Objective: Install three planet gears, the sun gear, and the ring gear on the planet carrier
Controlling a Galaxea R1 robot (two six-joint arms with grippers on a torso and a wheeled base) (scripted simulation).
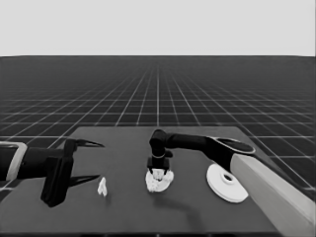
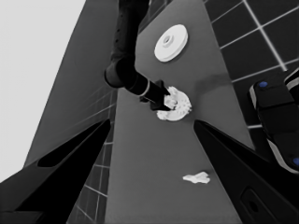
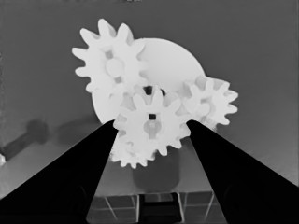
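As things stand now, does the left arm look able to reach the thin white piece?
Probably yes. The thin white piece lies alone on the table, just beside the waiting left gripper, whose fingers are open. Nothing stands between them; the right gripper works farther off at the gears.

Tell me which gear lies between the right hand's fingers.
The central gear on the smaller round part, framed by the right hand; the other gears sit around it.

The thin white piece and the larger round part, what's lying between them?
In the head view, the smaller round part carrying gears, with the right hand on it, lies between the thin white piece and the larger round part.
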